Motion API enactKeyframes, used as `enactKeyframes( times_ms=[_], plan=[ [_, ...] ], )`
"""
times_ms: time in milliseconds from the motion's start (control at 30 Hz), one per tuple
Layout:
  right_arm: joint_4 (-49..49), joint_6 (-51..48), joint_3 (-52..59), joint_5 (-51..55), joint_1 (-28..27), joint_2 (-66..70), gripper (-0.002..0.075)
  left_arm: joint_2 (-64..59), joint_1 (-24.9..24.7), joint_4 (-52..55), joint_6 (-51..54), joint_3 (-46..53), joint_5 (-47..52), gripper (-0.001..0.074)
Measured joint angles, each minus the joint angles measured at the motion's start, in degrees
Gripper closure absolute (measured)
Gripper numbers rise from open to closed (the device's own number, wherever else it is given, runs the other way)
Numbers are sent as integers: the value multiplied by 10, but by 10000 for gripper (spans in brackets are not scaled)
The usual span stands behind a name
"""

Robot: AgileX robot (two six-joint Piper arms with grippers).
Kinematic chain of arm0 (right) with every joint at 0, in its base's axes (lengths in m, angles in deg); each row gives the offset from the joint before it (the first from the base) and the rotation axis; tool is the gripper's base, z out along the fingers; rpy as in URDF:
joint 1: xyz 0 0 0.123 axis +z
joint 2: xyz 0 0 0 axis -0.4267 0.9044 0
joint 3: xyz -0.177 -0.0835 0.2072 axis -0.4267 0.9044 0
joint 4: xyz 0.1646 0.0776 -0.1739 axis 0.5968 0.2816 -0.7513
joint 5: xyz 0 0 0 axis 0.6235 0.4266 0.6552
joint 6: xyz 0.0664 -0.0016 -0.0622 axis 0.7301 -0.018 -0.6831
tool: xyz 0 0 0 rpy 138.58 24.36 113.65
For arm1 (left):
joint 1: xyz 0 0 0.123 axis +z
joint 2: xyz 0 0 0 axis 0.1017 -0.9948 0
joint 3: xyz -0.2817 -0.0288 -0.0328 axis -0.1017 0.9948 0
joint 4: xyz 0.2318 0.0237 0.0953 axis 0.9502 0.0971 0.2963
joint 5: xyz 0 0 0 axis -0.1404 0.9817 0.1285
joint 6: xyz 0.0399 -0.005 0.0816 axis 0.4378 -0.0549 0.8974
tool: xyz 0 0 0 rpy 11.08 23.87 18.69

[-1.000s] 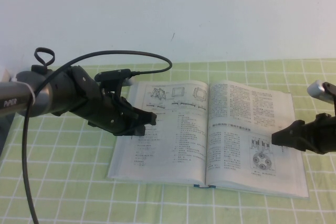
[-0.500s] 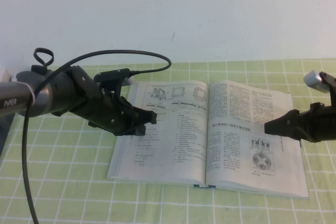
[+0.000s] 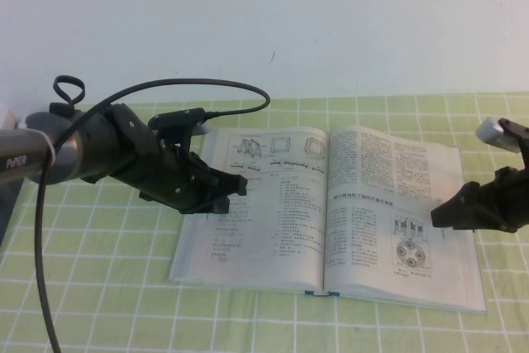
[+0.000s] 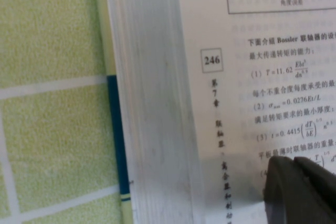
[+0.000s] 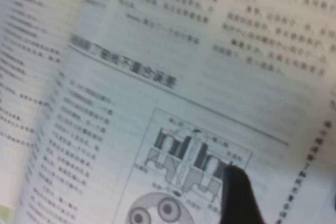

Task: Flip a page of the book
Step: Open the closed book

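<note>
The book [image 3: 273, 229] lies open on the green checked cloth. Its right-hand page [image 3: 388, 171] carries text columns and a round four-circle diagram. The left leaf shows frame sketches, and my left gripper [image 3: 238, 188] rests on it near the outer margin, shut; in the left wrist view its fingertips [image 4: 283, 169] touch the paper beside the page number 246. My right gripper [image 3: 436, 217] hovers over the right page's outer part, open, nothing between its fingers. In the right wrist view one finger [image 5: 237, 198] points at the diagram on the page [image 5: 184, 77].
The left arm's black cable [image 3: 207, 88] loops over the cloth behind the book. A white wall stands at the back. Green checked cloth [image 3: 99, 287] surrounds the book on all sides. A dark object [image 3: 5, 204] sits at the far left edge.
My right gripper slid inward over the right page, then drew back toward the outer edge. The left arm and the book have not moved.
</note>
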Motion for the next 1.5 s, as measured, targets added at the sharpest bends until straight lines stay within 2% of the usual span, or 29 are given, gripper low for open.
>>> enactKeyframes(
  times_ms=[467, 700, 900, 1000, 1233, 1500],
  plan=[
    [194, -108, -2, 105, -1, 35, 342, 0, 0, -2, 0, 0, 2, 739],
    [159, -100, -2, 106, -11, 28, 342, 0, 0, -3, 4, 0, 2, 739],
    [-43, 18, -32, 95, -27, 4, 342, 0, 0, -4, 4, 0, 2, 739],
    [-89, 48, -34, 94, -27, 6, 342, 0, 0, -4, 5, 0, 2, 739],
    [-40, 50, -37, 99, -27, 38, 342, 0, 0, -4, 6, 0, 11, 739],
    [85, -18, -38, 120, -14, 63, 342, 0, 0, -7, 12, 0, 19, 739]
  ],
)
